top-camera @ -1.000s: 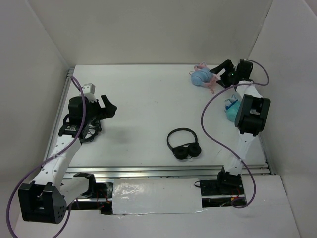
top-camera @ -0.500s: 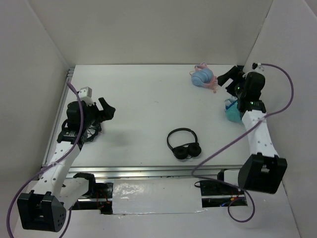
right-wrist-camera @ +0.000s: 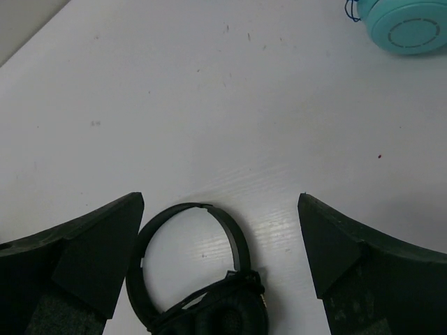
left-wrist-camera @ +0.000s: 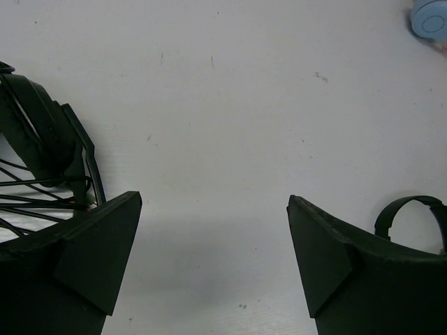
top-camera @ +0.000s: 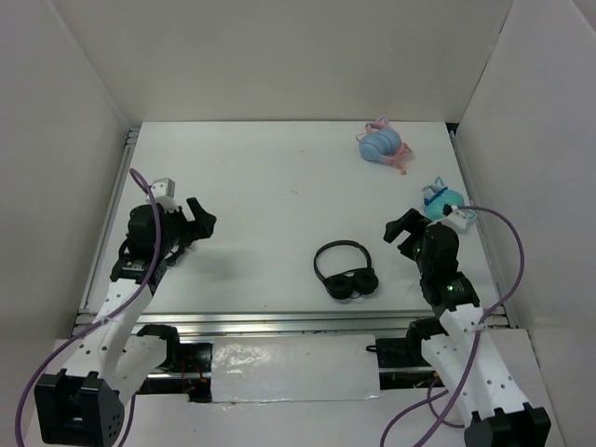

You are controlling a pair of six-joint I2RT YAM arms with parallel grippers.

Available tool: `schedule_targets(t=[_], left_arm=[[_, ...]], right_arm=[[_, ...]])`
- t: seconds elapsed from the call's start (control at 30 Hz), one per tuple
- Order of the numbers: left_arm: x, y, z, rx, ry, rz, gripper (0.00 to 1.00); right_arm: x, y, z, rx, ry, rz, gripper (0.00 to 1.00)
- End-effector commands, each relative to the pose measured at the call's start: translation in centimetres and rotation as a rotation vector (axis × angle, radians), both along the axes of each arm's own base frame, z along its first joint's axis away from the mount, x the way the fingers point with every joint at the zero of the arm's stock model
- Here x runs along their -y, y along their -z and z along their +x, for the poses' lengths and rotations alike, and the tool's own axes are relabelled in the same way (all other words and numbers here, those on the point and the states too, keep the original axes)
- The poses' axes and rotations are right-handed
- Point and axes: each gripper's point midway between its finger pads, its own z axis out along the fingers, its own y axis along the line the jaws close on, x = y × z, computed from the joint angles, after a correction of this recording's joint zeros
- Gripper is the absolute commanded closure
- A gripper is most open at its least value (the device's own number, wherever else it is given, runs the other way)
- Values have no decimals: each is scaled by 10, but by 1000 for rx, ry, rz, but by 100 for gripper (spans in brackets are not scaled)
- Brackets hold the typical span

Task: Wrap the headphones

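Pink-banded headphones (top-camera: 382, 145) lie at the far side, well apart from both pairs of jaws, each spread wide.

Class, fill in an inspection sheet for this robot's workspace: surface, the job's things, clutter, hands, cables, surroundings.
Surface: white table, a few small dark specks.
Job's things: pink and blue headphones at the far right, neither hand touching them.
Clutter: black headphones near the centre; teal headphones by the right edge; more black headphones, with a bundled cable, beside the left arm.
Hands: left hand open, empty; right hand open, empty, close to the black headphones.
Cables: purple cables loop along both arms.
Surroundings: plain white walls on three sides.
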Motion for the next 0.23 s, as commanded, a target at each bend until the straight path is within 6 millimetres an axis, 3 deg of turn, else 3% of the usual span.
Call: schedule_targets(t=[0.0, 0.2], left_arm=[[-3, -28, 7, 131, -6, 11, 1], [-3, -33, 3, 159, -10, 4, 1]], right_arm=[[8, -22, -9, 111, 64, 2, 0], [9, -37, -10, 156, 82, -8, 0]])
